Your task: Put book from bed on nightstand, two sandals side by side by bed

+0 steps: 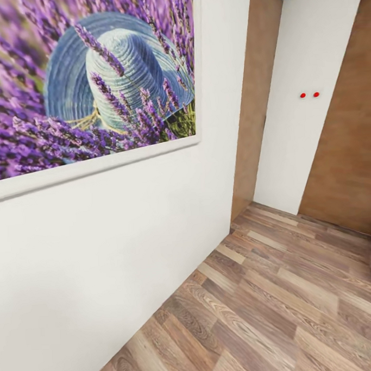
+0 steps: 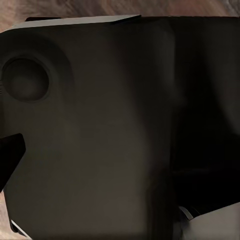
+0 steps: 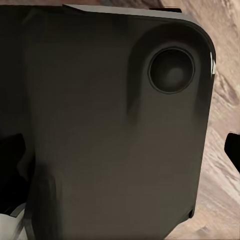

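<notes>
Both wrist views look at a big dark body part of the robot, very close. In the left wrist view the dark panel [image 2: 100, 125] is smooth and dull, with a round dent near one corner. In the right wrist view a like panel [image 3: 110, 130] has rounded corners and a round dent too, with wood floor [image 3: 222, 130] beside it. I cannot tell if either gripper is spread or pressed together.

The head view looks at a plain white wall [image 1: 102, 266]. On it hangs the lavender picture [image 1: 87, 76], purple flowers around a woven blue hat. Past the wall's corner are brown door panels [image 1: 347, 160] and a white strip with two small red dots [image 1: 309, 94]. The floor [image 1: 278, 300] is light wood planks with wavy grain.
</notes>
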{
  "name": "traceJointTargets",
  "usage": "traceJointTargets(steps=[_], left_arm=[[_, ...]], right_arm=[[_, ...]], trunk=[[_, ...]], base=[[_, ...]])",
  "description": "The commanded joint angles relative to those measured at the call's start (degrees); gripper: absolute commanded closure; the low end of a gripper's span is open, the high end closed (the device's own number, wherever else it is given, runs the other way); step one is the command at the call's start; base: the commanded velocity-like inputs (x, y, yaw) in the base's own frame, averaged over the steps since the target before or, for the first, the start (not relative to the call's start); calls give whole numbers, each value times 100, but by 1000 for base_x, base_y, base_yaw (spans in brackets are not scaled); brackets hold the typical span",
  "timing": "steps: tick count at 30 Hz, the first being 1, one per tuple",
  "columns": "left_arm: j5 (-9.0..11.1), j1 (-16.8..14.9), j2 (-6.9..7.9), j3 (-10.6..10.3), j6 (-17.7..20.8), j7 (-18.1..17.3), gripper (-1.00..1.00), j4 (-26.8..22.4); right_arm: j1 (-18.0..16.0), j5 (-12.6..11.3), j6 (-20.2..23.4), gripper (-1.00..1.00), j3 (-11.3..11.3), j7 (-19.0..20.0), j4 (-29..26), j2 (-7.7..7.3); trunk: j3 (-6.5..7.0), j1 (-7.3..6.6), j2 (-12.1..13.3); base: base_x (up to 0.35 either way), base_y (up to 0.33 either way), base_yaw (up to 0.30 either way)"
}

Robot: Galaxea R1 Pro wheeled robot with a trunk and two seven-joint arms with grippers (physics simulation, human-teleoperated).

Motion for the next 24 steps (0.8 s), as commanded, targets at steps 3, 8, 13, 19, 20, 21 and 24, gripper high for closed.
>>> traceJointTargets(steps=[3, 8, 13, 19, 20, 21, 24], left_arm=[[-2, -2, 1, -3, -19, -11, -100, 4], [-2, -2, 1, -3, -20, -11, -100, 4], [-2, -2, 1, -3, -21, -11, -100, 4], [-2, -2, 1, -3, -23, -11, -100, 4], [-2, -2, 1, -3, -22, -11, -100, 4], [-2, -2, 1, -3, -23, -11, -100, 4], [0, -2, 1, -3, -23, -11, -100, 4]], right_arm=[[-1, 4, -13, -100, 2, 4, -1, 0], [-1, 4, -13, -100, 2, 9, -1, 0], [-1, 4, -13, -100, 2, 11, -1, 0], [-1, 4, -13, -100, 2, 12, -1, 0], [-1, 4, -13, -100, 2, 13, -1, 0], [-1, 4, -13, -100, 2, 13, -1, 0], [-1, 4, -13, -100, 0, 13, -1, 0]], trunk=[[-5, 0, -3], [-5, 0, -3], [-5, 0, -3], [-5, 0, -3], [-5, 0, -3], [-5, 0, -3], [-5, 0, -3]], base=[[0, 0, -285], [0, 0, -285], [0, 0, -285], [0, 0, -285], [0, 0, -285], [0, 0, -285], [0, 0, -285]])
